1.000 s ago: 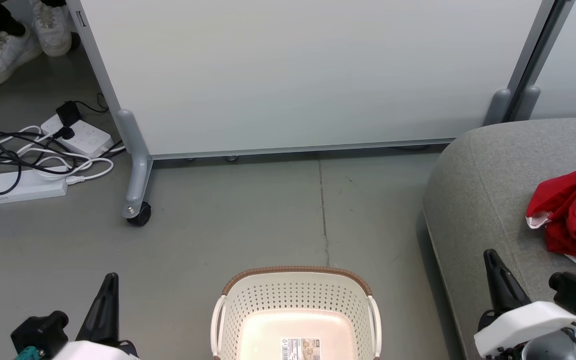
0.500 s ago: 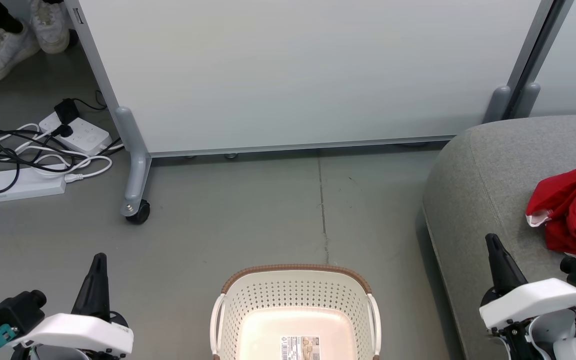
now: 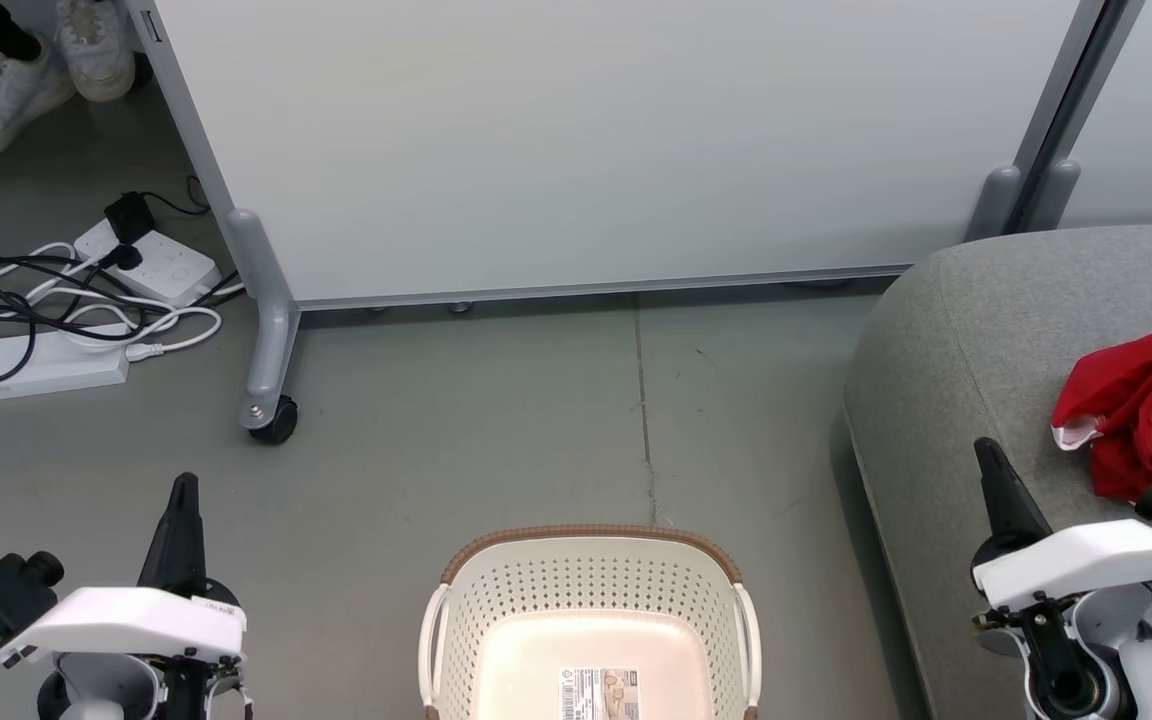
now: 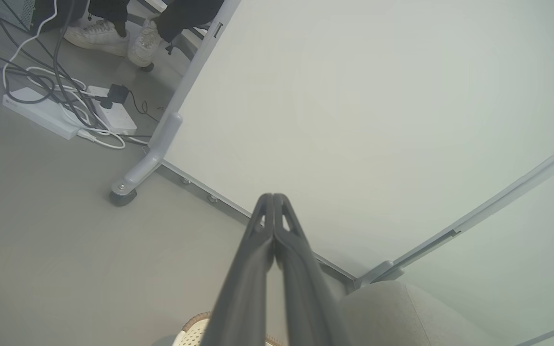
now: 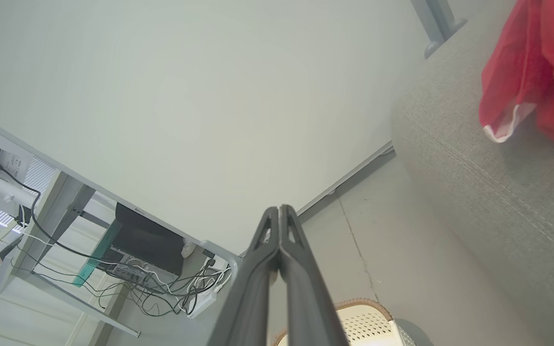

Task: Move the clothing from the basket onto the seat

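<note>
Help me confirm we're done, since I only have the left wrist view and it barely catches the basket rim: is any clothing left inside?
Observer: No. In the head view the basket floor is bare as far as it shows, apart from a barcode sticker.
Operator: Where's the clothing?
Observer: The red clothing lies bunched on the grey seat, at the robot's right.
Operator: Is the right gripper holding anything?
Observer: No, the right gripper is shut, jaws together with nothing between them.
</note>
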`<state>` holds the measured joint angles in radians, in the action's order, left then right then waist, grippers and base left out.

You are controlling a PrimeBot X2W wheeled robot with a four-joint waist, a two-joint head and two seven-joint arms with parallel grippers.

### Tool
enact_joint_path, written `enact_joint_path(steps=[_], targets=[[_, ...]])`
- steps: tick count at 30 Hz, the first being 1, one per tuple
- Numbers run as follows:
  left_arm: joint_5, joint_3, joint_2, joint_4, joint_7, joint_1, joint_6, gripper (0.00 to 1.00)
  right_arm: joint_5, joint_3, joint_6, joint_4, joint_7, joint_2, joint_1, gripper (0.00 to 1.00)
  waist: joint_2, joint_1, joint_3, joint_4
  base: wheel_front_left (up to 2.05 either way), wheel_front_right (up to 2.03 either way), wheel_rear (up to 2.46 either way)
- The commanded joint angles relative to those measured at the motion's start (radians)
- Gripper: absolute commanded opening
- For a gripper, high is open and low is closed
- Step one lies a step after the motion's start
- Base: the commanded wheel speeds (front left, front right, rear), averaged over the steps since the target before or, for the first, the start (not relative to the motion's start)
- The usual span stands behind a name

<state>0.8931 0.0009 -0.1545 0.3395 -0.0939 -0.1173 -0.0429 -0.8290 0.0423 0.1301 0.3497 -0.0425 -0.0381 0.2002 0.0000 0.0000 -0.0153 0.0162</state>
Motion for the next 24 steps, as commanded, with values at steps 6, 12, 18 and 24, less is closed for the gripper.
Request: enact_joint_path(steps=[6,12,18,24], targets=[[0.077,0.028,0.002,0.016,0.018,-0.064,-0.013,0.00,-0.085,0.010,0.001,0.024,-0.011,-0.009,0.060,0.00,0.0000,0.0000,0.003,-0.001,0.00,0.00,0.00],[0.138,0.044,0.011,0.037,0.035,-0.091,-0.021,0.00,-0.153,0.015,0.001,0.053,-0.020,-0.010,0.089,0.00,0.0000,0.0000,0.006,-0.002,0.00,0.00,0.00],[0.195,0.060,0.020,0.058,0.051,-0.118,-0.030,0.00,-0.218,0.021,0.001,0.081,-0.029,-0.011,0.116,0.00,0.0000,0.0000,0.009,-0.003,0.00,0.00,0.00],[0.249,0.074,0.028,0.077,0.065,-0.142,-0.037,0.00,-0.279,0.027,0.001,0.107,-0.036,-0.011,0.141,0.00,0.0000,0.0000,0.012,-0.004,0.00,0.00,0.00]])
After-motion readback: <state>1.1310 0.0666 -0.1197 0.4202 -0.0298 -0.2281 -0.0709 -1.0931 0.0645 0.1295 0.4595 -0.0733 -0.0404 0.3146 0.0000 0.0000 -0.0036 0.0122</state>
